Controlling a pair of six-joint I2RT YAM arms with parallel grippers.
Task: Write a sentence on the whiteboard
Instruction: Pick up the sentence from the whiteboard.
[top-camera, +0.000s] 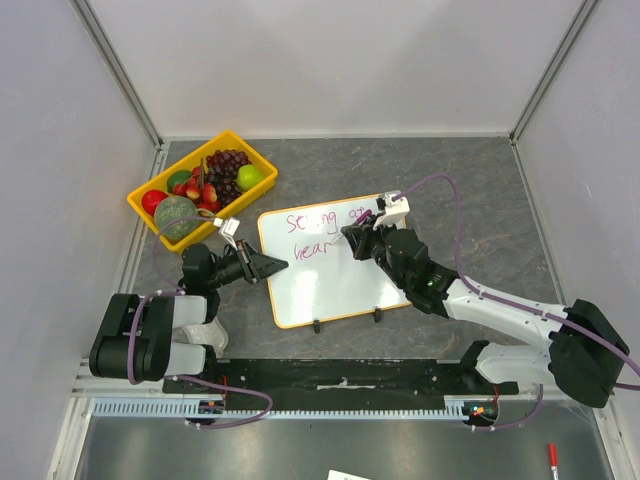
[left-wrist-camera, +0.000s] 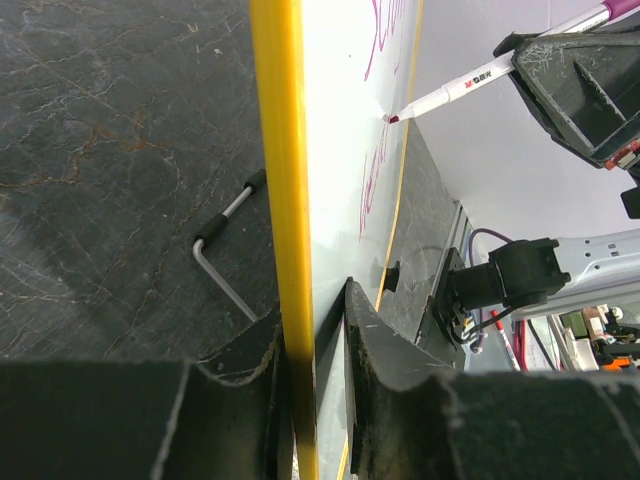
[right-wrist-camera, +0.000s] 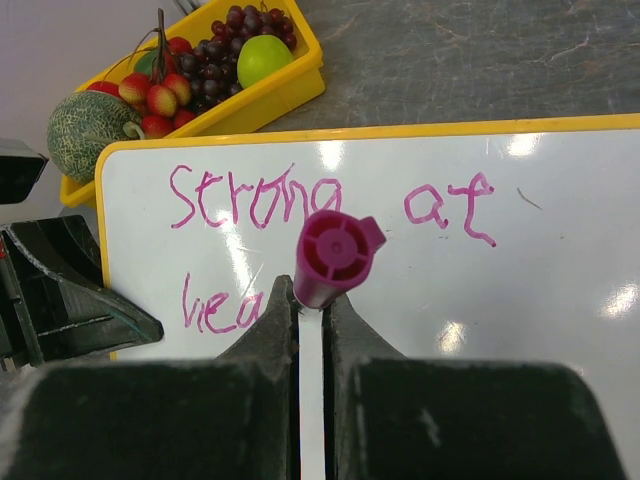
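Note:
The whiteboard (top-camera: 340, 290), white with an orange-yellow frame, is propped up at a slant over the grey table. The sentence (top-camera: 325, 222) in magenta reads "Strong at" (right-wrist-camera: 260, 195) with "hear" (right-wrist-camera: 215, 305) below. My left gripper (top-camera: 268, 266) is shut on the board's left edge; in the left wrist view its jaws (left-wrist-camera: 315, 330) clamp the yellow frame (left-wrist-camera: 282, 200). My right gripper (top-camera: 357, 235) is shut on a magenta-capped white marker (right-wrist-camera: 335, 255). The marker's tip (left-wrist-camera: 392, 119) touches the board just after "hear"; its body hides the writing there in the right wrist view.
A yellow fruit tray (top-camera: 262, 182) with grapes, apples and a melon stands at the back left, close to the board's corner. Two black clip feet (top-camera: 316, 325) sit on the board's near edge. A bent metal rod (left-wrist-camera: 225, 260) lies beside the board. A red pen (top-camera: 551, 455) lies below the table.

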